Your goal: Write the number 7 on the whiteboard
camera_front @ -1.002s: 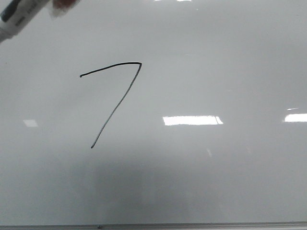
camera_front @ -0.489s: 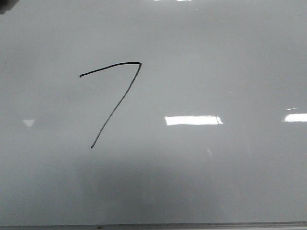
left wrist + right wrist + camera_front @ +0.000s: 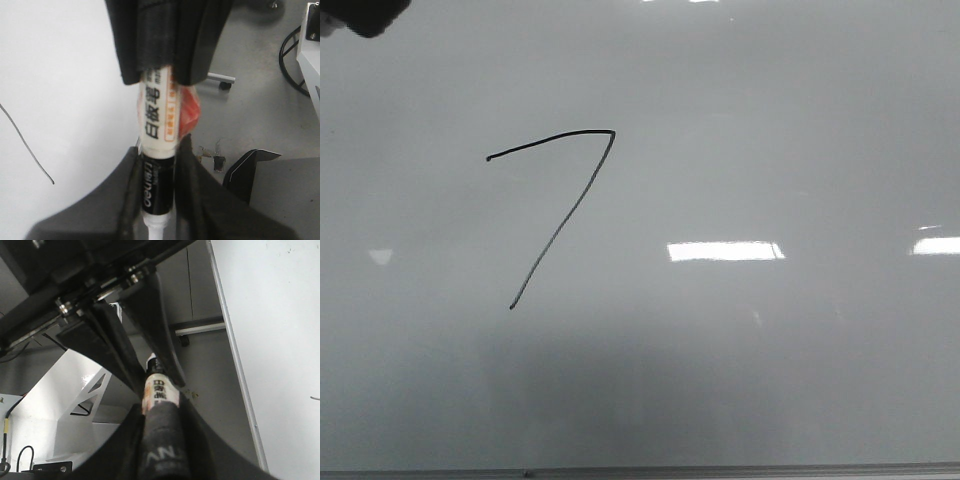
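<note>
Since both strokes already stand finished on the whiteboard (image 3: 770,120), the number 7 (image 3: 555,205) lies left of centre, nearer the board's far edge than its near framed edge: an arched top bar joined to a long slanted downstroke, with nothing touching it. Item held: one marker (image 3: 159,160), white and black barrel with printed label. In the left wrist view the left gripper (image 3: 158,165) is closed on its barrel while the right gripper (image 3: 167,60) grips its other end; the right wrist view shows the same two-handed hold, judged to be for recapping or handing over. That hold sits off the board, beyond its side edge. Change from one second ago: the marker and red-tipped part have left the board's far left corner; only a dark blurred shape (image 3: 365,15) remains there.
</note>
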Robot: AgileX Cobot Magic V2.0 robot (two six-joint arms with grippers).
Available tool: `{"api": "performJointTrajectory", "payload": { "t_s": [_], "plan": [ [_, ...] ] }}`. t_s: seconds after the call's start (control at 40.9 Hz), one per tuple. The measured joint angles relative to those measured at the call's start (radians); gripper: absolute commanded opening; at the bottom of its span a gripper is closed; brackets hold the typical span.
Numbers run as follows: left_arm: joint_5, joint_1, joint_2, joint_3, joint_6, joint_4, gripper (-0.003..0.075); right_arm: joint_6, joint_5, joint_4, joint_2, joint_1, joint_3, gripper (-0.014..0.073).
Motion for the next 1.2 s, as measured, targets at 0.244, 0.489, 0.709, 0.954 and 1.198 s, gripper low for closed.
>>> {"api": "performJointTrajectory", "payload": {
  "t_s": [0.244, 0.489, 0.709, 0.954, 1.198],
  "plan": [
    [0.0, 0.0, 0.002, 0.0, -0.005, 0.0, 0.0008, 0.0, -0.054, 0.0, -0.066, -0.023, 0.002, 0.0452],
    [0.03, 0.156, 0.057, 0.002, -0.261, 0.153, 0.0008, 0.066, -0.147, -0.014, -0.34, -0.245, 0.2, 0.0388],
    [-0.048, 0.593, 0.059, 0.125, -0.416, 0.279, 0.0008, 0.21, -0.459, -0.018, -0.7, -0.466, 0.639, 0.0226],
    [-0.343, 0.872, 0.059, 0.329, -0.425, 0.281, 0.0008, 0.224, -0.575, -0.018, -0.909, -0.525, 0.854, -0.0057],
    [-0.631, 0.964, 0.131, 0.419, -0.425, 0.253, 0.0008, 0.226, -0.592, -0.016, -0.959, -0.529, 0.912, -0.0069]
  ]
}}
